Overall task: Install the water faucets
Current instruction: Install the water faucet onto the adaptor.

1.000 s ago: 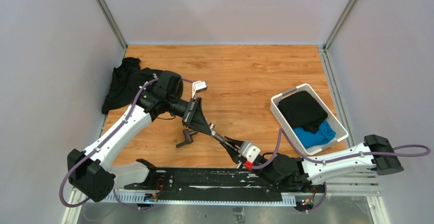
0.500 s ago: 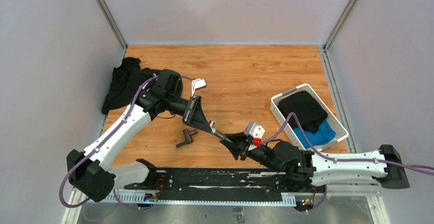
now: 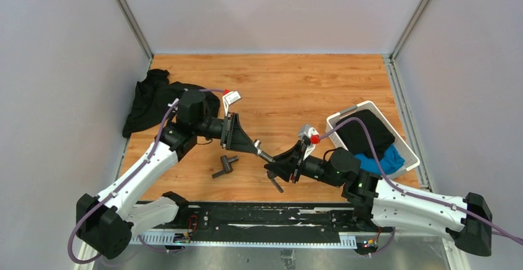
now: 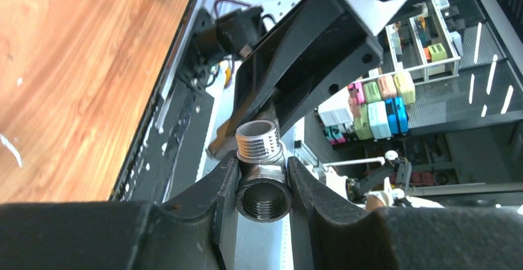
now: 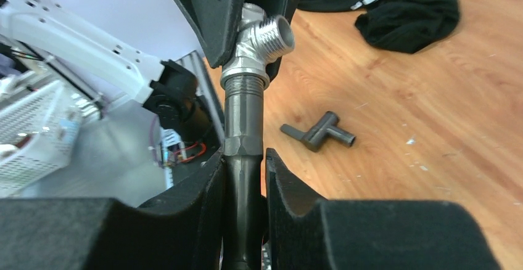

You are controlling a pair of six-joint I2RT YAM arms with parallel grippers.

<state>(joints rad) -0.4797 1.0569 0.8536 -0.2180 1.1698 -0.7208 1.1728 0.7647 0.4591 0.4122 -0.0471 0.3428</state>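
A wood-grain table (image 3: 296, 79) fills a booth with plain grey walls, and both arms meet above its near middle. The left gripper (image 4: 262, 187) is closed narrowly on a silver metal fitting (image 4: 262, 171), its pads pressing the body from either side, with one threaded stub pointing up and an open threaded mouth facing the wrist camera. The right gripper (image 5: 244, 177) is clamped just as narrowly around a dark pipe (image 5: 243, 122), which stands straight out from its fingers and meets the fitting's lower collar. A few threads show at that joint, so I judge the pipe is only partly screwed in. Both faucet parts are therefore in the air, joined between the two sets of fingertips.

Just beyond the right gripper, on the table, lies a loose tap piece (image 5: 317, 134), untouched. Farther off, past the left gripper, is a black garment (image 3: 148, 100); behind the right wrist stands a white basket (image 3: 351, 111) holding clothes.

The risk is cross-threading if the two arms tilt apart while turning. The round metal may also spin in the pads instead of tightening, or slip free and drop. The fingers sit close enough to knock together.
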